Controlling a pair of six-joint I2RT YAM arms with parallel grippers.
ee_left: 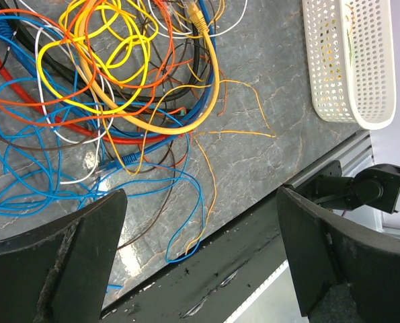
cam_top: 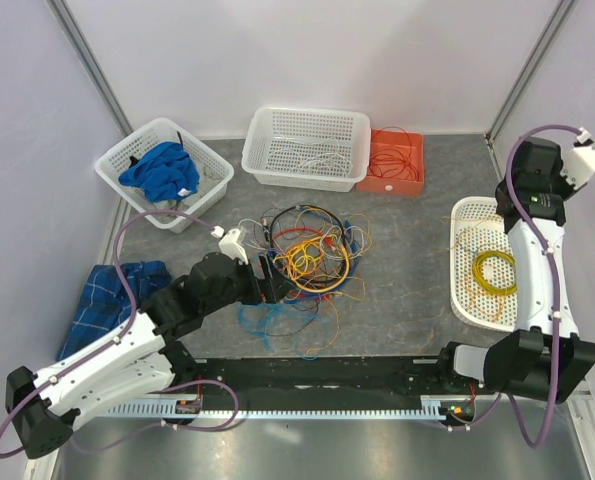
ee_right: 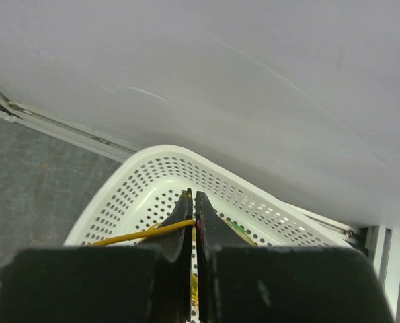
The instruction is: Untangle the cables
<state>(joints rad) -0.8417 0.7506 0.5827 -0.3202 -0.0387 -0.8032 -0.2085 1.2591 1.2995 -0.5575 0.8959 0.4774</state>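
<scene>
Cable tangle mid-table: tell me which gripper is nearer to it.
Left. The left gripper hangs open at the cable tangle's left edge; the right gripper is far off by the white basket, shut on a yellow cable.

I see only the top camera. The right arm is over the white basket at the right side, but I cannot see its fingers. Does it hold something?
Observer: Yes. In the right wrist view the right gripper is shut on a thin yellow cable, above the white basket.
Operator: And the left one, near the pile? Is it gripping any cable?
Observer: No. In the left wrist view the left gripper is wide open and grips nothing. A blue loop lies on the table and shows in the gap between its fingers.
</scene>
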